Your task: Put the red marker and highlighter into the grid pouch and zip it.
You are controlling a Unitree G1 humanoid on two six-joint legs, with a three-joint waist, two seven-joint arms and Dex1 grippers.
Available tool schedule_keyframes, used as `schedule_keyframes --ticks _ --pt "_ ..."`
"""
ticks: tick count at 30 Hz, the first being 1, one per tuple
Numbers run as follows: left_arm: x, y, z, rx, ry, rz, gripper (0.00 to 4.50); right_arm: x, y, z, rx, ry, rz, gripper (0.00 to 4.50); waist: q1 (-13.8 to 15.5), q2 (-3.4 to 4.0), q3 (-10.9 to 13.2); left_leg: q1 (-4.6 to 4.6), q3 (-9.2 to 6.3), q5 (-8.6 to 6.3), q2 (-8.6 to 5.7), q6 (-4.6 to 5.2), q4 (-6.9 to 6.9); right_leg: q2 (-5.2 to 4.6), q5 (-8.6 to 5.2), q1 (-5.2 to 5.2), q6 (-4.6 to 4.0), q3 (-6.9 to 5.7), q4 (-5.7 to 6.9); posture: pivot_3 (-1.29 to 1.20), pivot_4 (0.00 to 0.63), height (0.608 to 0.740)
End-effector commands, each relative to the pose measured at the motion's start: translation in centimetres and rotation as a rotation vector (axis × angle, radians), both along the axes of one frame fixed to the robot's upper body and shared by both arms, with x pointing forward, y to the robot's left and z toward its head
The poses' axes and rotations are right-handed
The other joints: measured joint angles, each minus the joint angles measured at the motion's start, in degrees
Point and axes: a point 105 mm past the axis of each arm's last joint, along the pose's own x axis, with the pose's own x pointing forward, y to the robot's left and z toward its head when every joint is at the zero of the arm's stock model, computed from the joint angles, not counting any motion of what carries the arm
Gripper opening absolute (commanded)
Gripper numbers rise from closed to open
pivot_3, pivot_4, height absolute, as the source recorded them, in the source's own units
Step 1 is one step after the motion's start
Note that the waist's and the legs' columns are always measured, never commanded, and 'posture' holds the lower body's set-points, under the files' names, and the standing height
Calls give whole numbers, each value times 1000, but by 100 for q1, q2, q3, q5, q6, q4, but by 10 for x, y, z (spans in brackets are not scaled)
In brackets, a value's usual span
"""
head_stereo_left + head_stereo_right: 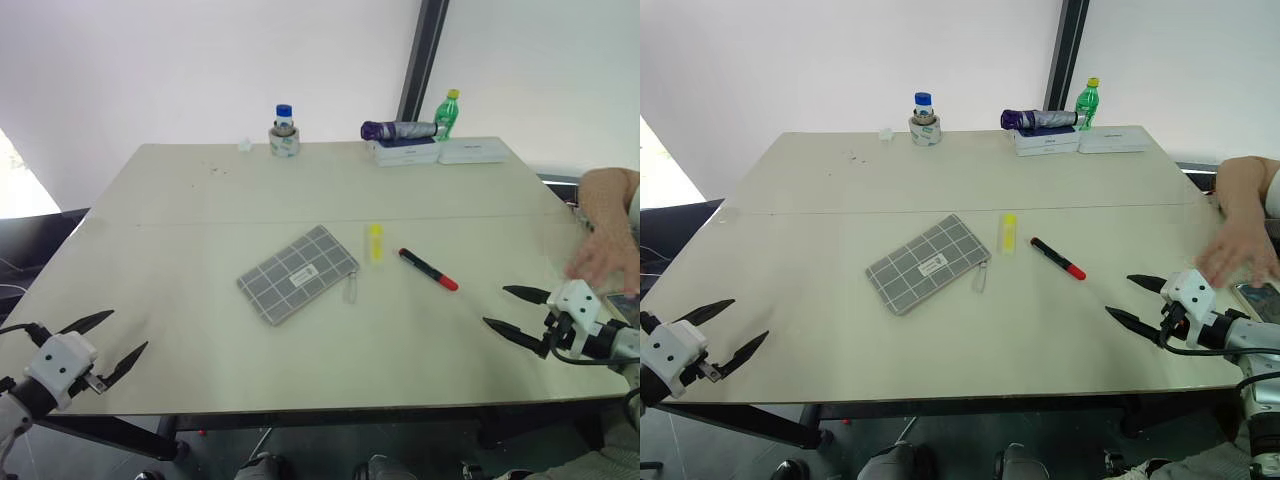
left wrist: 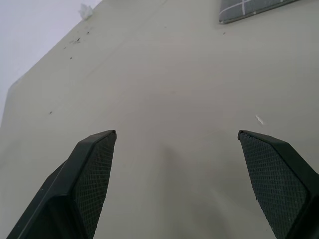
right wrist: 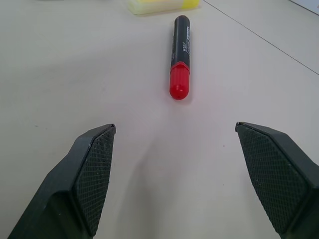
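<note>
Right wrist view gives you the line that matters: the red marker [image 3: 180, 57] lies straight ahead of the right gripper [image 3: 174, 144], its long axis running along your approach, red cap end toward you, black barrel pointing away to the highlighter [image 3: 163, 5] beyond. You need not turn the wrist to take the barrel across its width. Your right gripper is spread wide and empty; your left gripper [image 1: 105, 340] is likewise spread and empty, low at the table's [image 1: 200, 200] near left edge. From the head views, the marker sits just right of centre, nearer your right arm; the highlighter lies between it and the grid pouch [image 1: 298, 273], which rests flat mid-table. Whether its zip stands open you cannot tell; nothing appears to be inside yet. A person's hand [image 1: 605, 255] hovers just behind your right gripper.
</note>
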Motion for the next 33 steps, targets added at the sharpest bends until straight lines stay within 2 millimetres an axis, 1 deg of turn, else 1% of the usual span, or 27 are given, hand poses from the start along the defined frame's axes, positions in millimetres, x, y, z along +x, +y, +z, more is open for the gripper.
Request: schedule_keyframes --ticks 1,5,11,14,19,28,30,33 --pt "1 -2 11 -5 -34 -16 4124 4 1 12 -10 -52 6 4009 2 0 0 0 0 0 0 0 0 0 0 0 0 0 0 0 150 740" --pt "5 -1 16 17 -72 3 4124 4 2 12 -9 -52 9 4009 4 0 0 0 0 0 0 0 0 0 0 0 0 0 0 0 150 740" --pt "3 -2 12 14 -52 -16 4124 5 3 11 -8 -51 10 4009 -1 0 0 0 0 0 0 0 0 0 0 0 0 0 0 0 150 740" --pt "2 -7 15 18 -68 -46 4124 5 3 10 -9 -51 10 4009 1 0 0 0 0 0 0 0 0 1 0 0 0 0 0 0 150 740" --pt "4 -5 15 22 -66 -39 4124 7 4 11 -8 -54 14 4009 1 0 0 0 0 0 0 0 0 0 0 0 0 0 0 0 150 740" --pt "3 -9 17 55 -98 -67 4124 9 4 10 -9 -52 15 4009 -1 0 0 0 1 0 0 0 0 0 0 0 0 0 0 0 150 740" --pt "6 -14 18 78 -112 -86 4124 14 9 13 -2 -59 18 4009 -3 0 0 0 1 0 0 0 0 0 0 0 1 0 0 0 150 740" --pt "16 -27 18 171 -145 -148 4124 34 32 27 76 -92 40 4009 -7 0 0 0 0 1 0 -1 1 1 1 -1 -1 0 1 0 150 740"
